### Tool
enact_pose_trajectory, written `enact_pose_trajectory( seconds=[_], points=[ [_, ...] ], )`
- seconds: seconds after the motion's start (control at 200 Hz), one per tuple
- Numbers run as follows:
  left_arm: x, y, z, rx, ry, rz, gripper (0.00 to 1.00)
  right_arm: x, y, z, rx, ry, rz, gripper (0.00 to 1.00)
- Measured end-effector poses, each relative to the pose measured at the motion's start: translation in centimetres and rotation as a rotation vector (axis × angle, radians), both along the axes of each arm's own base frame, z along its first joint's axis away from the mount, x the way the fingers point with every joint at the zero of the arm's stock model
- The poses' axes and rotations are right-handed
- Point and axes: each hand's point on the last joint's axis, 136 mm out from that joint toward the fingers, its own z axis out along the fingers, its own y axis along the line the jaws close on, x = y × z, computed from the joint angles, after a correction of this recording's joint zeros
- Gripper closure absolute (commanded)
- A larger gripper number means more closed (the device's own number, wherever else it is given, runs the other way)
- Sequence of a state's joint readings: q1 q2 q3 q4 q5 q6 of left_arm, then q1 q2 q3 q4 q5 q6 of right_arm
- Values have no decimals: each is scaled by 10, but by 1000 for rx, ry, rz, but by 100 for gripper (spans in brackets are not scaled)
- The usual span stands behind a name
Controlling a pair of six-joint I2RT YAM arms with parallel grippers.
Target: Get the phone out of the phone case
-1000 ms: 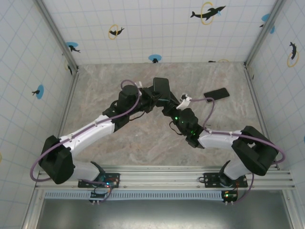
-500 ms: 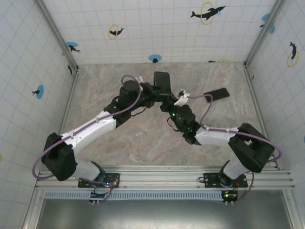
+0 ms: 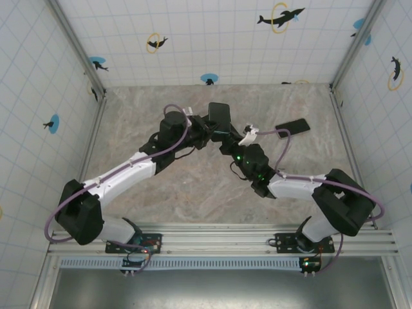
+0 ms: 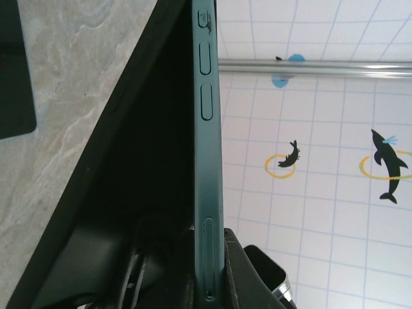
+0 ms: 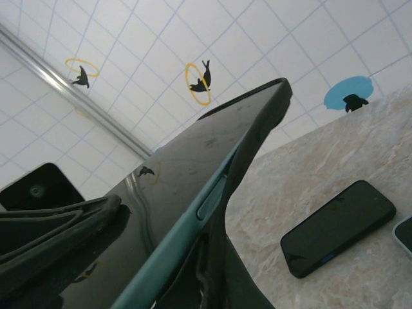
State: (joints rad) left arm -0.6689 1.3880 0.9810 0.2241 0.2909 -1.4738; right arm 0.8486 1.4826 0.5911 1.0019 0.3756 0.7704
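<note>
Top external view is showing the two arms reaching up from the bottom of the frame and meeting near the centre, above the marbled table (image 3: pixel 161 193). The left gripper (image 3: pixel 206 126) is sitting just left of centre and the right gripper (image 3: pixel 225 135) just below and right of it. The left one is holding the phone and the right one its dark case, both being held off the table between them.

Left wrist view is looking along the phone's teal side, which is running straight up the middle of the frame with its buttons showing. The lower end is sitting between that gripper's dark fingers (image 4: pixel 252 273), which are pressing in on it from both sides.

Right wrist view is showing the phone (image 5: pixel 174 187), its glossy dark face slanting from lower left to upper right. It is sitting partly out of the dark case as far as I can make out. A dark finger (image 5: pixel 212 277) is pressing up against the case from beneath, so this gripper is clamping it.

Further back, right of centre in the top view, a second phone (image 3: pixel 293 127) is lying flat on the table, well apart from the grippers. Behind it the tiled wall (image 3: pixel 212 38) is carrying dolphin stickers.
</note>
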Motion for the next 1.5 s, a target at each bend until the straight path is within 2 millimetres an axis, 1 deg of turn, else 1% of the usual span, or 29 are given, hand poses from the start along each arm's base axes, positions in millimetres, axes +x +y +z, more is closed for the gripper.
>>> enact_pose_trajectory(
  seconds=[0.17, 0.34, 0.42, 0.591, 0.806, 0.896, 0.991, 1.056, 1.146, 1.201, 1.246, 1.296, 1.376, 1.441, 1.501],
  points=[
    [-3, 7, 0, -16, -1, -17, 100, -4, 5, 1, 2, -4, 46, 100],
    [-1, 6, 1, -24, -11, -8, 100, -2, 11, 3, 12, -12, 49, 100],
    [5, 0, 2, -26, -16, 4, 100, 2, 12, 1, 8, -8, 18, 100],
    [10, -13, 4, -30, -21, 17, 100, 10, 2, -6, -21, -7, -54, 100],
    [9, -20, 22, -69, -33, 32, 100, 16, -7, 1, -38, -50, -89, 100],
    [8, -25, 25, -82, -27, 34, 100, 17, -8, 2, -54, -61, -96, 100],
    [11, -34, 28, -93, -27, 37, 100, 21, -10, 2, -78, -70, -119, 100],
    [13, -43, 38, -122, -53, 26, 100, 22, -8, -9, -132, -55, -111, 100],
    [10, -53, 64, -195, -102, 8, 100, 19, 0, -28, -207, -30, -79, 100],
    [8, -56, 76, -225, -127, -1, 100, 18, 2, -32, -227, -22, -69, 100],
    [8, -56, 82, -233, -140, -5, 100, 18, 1, -34, -230, -18, -70, 100],
    [9, -53, 86, -232, -150, 0, 100, 21, -3, -34, -222, -11, -79, 100],
    [14, -41, 83, -187, -161, 19, 100, 25, -15, -38, -213, 5, -99, 100],
    [18, -24, 80, -138, -171, 42, 100, 25, -24, -43, -204, 24, -109, 100],
    [21, -3, 74, -88, -184, 64, 100, 26, -30, -46, -180, 42, -110, 100]
  ],
)
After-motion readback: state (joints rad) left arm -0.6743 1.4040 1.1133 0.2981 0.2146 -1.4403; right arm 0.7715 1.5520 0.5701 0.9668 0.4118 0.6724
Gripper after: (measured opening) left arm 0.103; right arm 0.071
